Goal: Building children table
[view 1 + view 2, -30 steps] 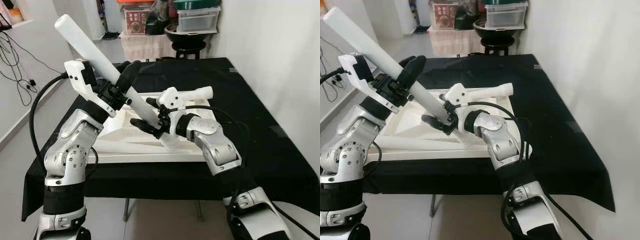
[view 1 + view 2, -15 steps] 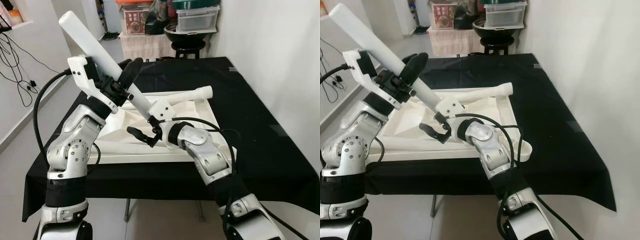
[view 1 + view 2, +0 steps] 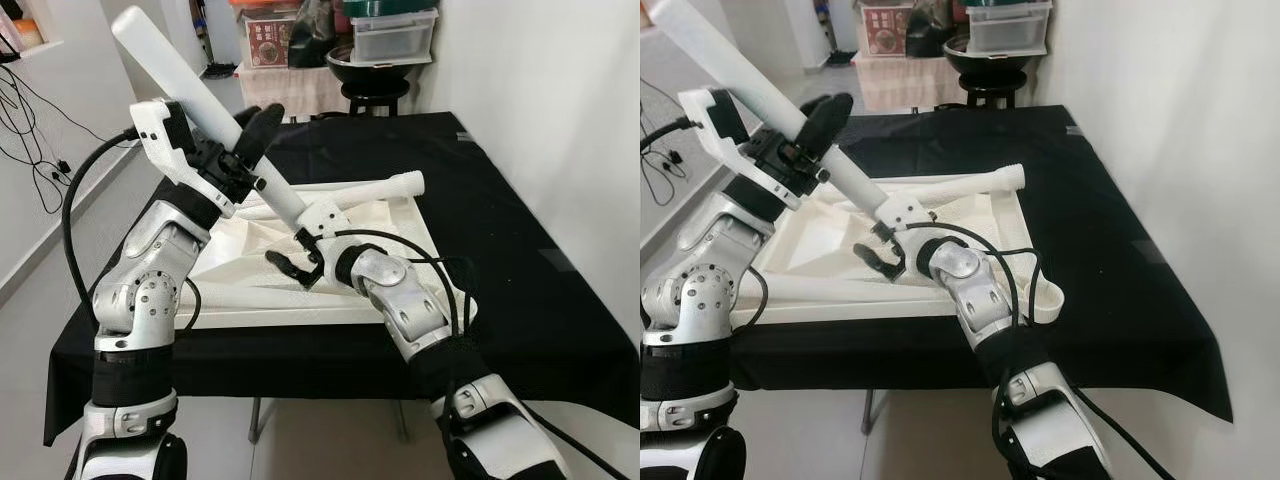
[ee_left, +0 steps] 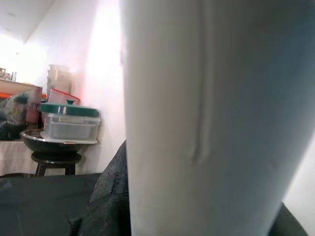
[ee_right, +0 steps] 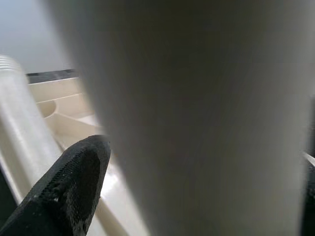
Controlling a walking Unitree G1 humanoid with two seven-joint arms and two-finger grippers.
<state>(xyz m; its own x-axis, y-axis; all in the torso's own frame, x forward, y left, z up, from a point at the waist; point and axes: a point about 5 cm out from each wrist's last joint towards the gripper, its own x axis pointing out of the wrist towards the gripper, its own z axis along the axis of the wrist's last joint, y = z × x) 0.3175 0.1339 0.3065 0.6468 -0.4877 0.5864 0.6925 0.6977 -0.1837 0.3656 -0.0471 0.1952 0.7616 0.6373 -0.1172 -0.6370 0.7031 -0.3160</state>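
Left eye view: a white table leg [image 3: 205, 107] slants over the upturned white tabletop [image 3: 400, 215] on the black-clothed table [image 3: 520, 250], its lower end above the tabletop's middle. The left gripper [image 3: 245, 150] clamps its middle; the right gripper [image 3: 292, 265] sits at its lower end, fingers spread around it. A second leg [image 3: 375, 188] lies across the tabletop. Judged step: seating the leg; next, lining it up and pressing in
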